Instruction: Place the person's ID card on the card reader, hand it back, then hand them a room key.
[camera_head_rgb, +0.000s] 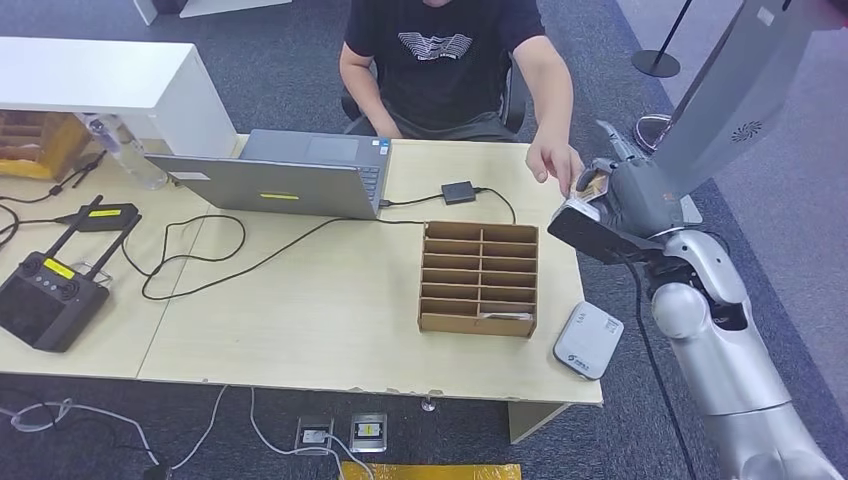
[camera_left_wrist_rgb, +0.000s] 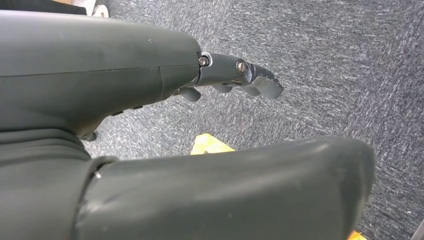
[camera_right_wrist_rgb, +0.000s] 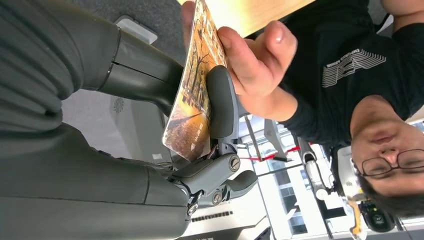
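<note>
A card (camera_right_wrist_rgb: 192, 107) printed with an autumn tree picture is pinched between the thumb and fingers of my right hand (camera_right_wrist_rgb: 145, 70). In the head view that hand (camera_head_rgb: 612, 200) is raised off the table's right edge, with the card (camera_head_rgb: 590, 187) at its tip. The person's hand (camera_head_rgb: 555, 160) reaches to it, and their fingers (camera_right_wrist_rgb: 255, 57) grip the card's far end. The white card reader (camera_head_rgb: 588, 340) lies flat at the table's front right corner, with nothing on it. My left hand (camera_left_wrist_rgb: 150, 100) hangs over grey carpet, fingers apart and holding nothing.
A brown slotted card box (camera_head_rgb: 478, 278) stands left of the reader, with a card in its front row. Behind it are a grey laptop (camera_head_rgb: 290, 175), a black adapter (camera_head_rgb: 458, 192) and trailing cables. A remote controller (camera_head_rgb: 45, 295) lies far left. The person (camera_head_rgb: 440, 60) sits opposite.
</note>
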